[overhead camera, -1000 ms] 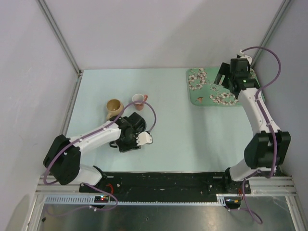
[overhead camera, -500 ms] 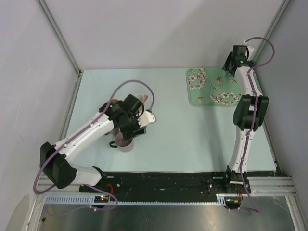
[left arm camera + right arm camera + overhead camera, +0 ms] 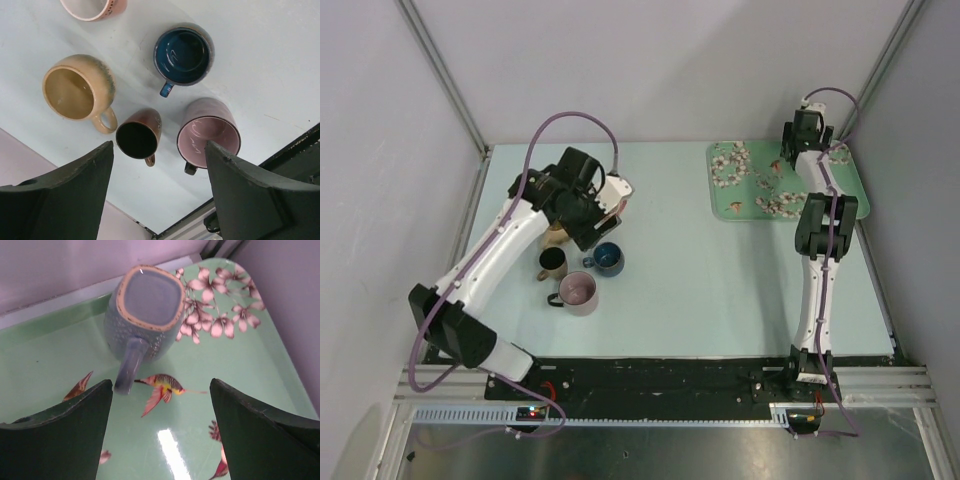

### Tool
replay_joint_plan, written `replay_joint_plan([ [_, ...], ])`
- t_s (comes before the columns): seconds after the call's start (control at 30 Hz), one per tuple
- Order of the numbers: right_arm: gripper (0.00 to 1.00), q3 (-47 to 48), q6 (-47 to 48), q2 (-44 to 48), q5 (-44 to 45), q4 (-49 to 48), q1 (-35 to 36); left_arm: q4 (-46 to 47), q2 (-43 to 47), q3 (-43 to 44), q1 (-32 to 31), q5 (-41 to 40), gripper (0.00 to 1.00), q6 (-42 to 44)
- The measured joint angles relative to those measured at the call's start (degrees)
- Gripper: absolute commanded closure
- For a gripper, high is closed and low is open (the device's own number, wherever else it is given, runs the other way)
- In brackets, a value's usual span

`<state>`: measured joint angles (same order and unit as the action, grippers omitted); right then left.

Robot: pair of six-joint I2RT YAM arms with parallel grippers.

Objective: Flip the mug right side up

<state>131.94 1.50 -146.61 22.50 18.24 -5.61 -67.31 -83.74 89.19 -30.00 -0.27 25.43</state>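
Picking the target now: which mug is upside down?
The grey-blue mug on the floral tray: its flat base faces up. The tan mug, blue mug, brown mug and pink mug on the table all show open mouths.

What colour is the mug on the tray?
The mug is pale blue-grey; right wrist view shows it best.

Setting: a robotics lab test cell.
Enclosure: plain pale panels closed the left, far and right sides, joined by metal posts.
Work surface: a bare pale-green table.
Mounting: a black base plate and metal rail ran along the near edge.
Wiring: purple cables looped exposed.
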Motion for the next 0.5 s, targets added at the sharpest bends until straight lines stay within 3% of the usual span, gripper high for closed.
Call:
replay_joint_plan([
  [0.13, 0.22, 1.36, 7.34, -2.29, 0.66, -4.24, 0.57, -0.52, -3.87, 2.89, 2.03, 0.0, 0.22, 0.04],
  [0.27, 0.51, 3.02, 13.03, -4.74, 1.38, -7.87, 1.05, -0.7, -5.55, 4.61, 4.07, -0.02, 0.22, 0.13],
  [0.47, 0.61, 3.63, 16.57, -6.78, 1.6, -9.55, 1.18, -1.07, -5.92, 6.93, 5.84, -0.63, 0.22, 0.61],
  [0.5, 0.68, 3.63, 16.9, -6.84, 1.66, -9.62, 1.09, -1.07, -5.99, 7.3, 5.99, -0.87, 0.22, 0.66],
])
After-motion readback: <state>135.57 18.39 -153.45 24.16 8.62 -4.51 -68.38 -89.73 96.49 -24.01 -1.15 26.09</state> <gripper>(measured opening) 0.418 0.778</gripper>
